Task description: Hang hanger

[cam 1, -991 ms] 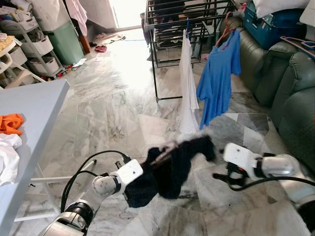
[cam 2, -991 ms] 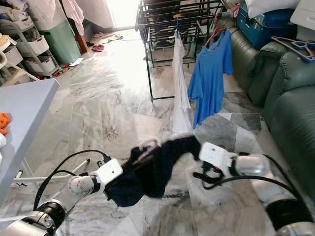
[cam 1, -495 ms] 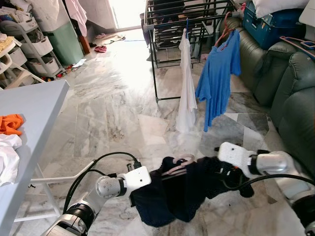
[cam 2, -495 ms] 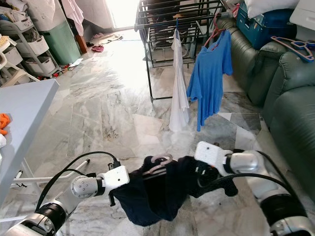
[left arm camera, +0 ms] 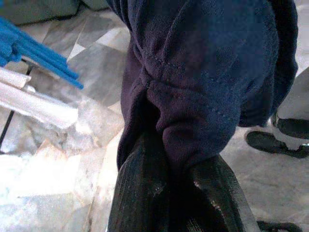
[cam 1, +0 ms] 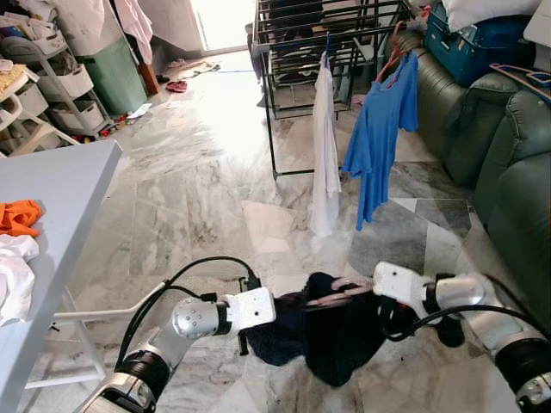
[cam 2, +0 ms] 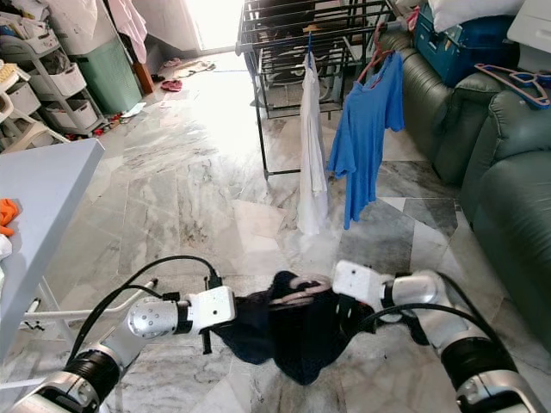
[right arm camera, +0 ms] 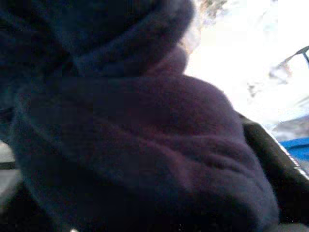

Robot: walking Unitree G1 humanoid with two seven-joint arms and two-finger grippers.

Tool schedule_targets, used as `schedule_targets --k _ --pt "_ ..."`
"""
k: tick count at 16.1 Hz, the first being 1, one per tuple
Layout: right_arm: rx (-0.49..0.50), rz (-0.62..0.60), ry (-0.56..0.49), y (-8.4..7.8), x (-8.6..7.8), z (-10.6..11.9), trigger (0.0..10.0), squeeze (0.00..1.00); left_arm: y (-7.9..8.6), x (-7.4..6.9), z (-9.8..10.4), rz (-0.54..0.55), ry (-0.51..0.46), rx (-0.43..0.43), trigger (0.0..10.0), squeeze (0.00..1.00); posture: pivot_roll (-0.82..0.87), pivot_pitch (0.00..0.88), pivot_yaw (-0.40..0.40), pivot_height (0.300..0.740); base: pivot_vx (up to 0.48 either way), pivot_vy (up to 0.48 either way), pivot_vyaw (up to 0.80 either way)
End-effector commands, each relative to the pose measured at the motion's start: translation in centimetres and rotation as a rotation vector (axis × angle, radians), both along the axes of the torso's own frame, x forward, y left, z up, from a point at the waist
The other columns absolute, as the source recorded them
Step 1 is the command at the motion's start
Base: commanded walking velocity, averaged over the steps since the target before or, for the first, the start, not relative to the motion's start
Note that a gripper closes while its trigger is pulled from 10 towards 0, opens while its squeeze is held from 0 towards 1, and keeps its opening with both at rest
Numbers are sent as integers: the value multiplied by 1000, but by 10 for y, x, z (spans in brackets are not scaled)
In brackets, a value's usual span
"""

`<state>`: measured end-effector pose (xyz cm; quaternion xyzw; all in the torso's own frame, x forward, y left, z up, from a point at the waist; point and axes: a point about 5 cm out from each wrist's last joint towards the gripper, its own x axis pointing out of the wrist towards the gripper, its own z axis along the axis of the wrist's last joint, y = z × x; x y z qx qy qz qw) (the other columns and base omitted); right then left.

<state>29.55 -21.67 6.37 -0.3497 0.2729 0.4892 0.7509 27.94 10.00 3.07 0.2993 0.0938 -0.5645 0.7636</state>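
Observation:
A dark navy garment [cam 1: 323, 331] on a pink hanger [cam 1: 331, 294] hangs low between my two arms, just above the marble floor. My left gripper [left arm camera: 176, 186] is shut on a fold of the navy cloth; its two black fingers [left arm camera: 140, 193] pinch the fabric. My right gripper [cam 1: 379, 323] sits against the garment's other side, buried in cloth, and the navy fabric [right arm camera: 135, 145] wraps over it in the right wrist view. The black drying rack [cam 1: 331, 34] stands ahead, with a white garment [cam 1: 325, 146] and a blue shirt [cam 1: 379, 138] hanging on it.
A grey table [cam 1: 52, 224] with orange and white clothes stands at my left. A green sofa [cam 1: 508, 163] runs along the right. Shelves and a green bin [cam 1: 116, 73] stand at the far left. Open marble floor lies between me and the rack.
Both arms have drawn closer together, and the navy garment has sagged from a raised spread to a low bundle. The rack's garments have swung slightly.

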Motion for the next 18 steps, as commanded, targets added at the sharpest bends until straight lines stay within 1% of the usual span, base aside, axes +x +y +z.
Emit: schedule_targets --k 1,5,11,13,15,18 --pt "-2 48 1 9 3 1 0 0 -1 3 11 -17 -44 -47 0 0 -201 0 147 740 0 0 0" --pt "19 39 6 12 4 -4 0 0 2 2 11 -16 -44 -45 0 0 -198 0 146 740 0 0 0" --pt "49 26 13 10 2 -7 0 0 3 3 10 -8 -45 -32 0 0 -208 0 150 740 0 0 0" --pt "81 30 25 12 1 -6 0 0 4 4 8 -4 -50 -17 0 0 -209 0 151 740 0 0 0" --pt "90 36 33 12 1 -6 0 0 3 5 9 0 -51 -15 0 0 -208 0 151 740 0 0 0" --pt "111 61 76 15 -2 -7 0 0 2 7 10 5 -57 -9 0 0 -206 0 148 740 0 0 0"
